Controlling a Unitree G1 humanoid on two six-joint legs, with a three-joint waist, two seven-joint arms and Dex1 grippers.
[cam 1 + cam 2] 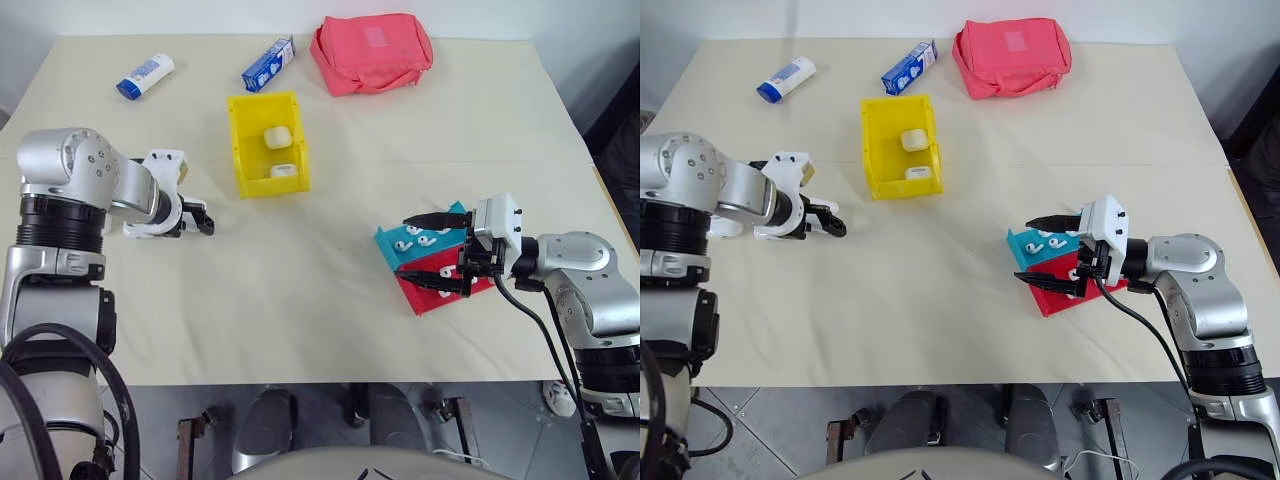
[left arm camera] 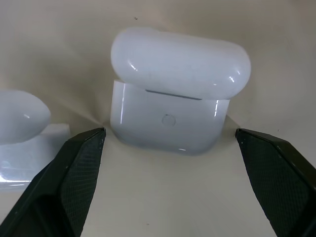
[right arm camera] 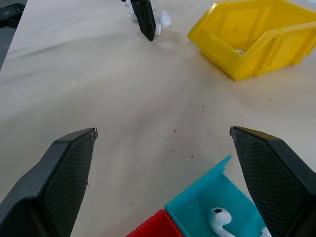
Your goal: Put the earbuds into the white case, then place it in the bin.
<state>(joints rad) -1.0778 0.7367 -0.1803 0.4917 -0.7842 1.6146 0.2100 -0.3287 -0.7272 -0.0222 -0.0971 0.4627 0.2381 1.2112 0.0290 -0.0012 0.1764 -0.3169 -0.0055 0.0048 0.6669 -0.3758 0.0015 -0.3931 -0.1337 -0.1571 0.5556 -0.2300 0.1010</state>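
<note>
White case (image 2: 170, 101), lid ajar, between open left pincer (image 2: 168, 148) fingers, seemingly untouched

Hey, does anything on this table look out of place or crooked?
Mostly tidy. The teal tray and red tray sit skewed to the table edge, and the yellow bin is slightly turned. One white case stands with its lid open between the left gripper's fingers.

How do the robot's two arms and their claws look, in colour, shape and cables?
Both arms are rounded silver-grey shells with black joint rings. Each ends in a white wrist block. The left claw and right claw have two black, tapered, wedge-shaped fingers with a fine mesh texture. A black cable runs along the right arm.
</note>
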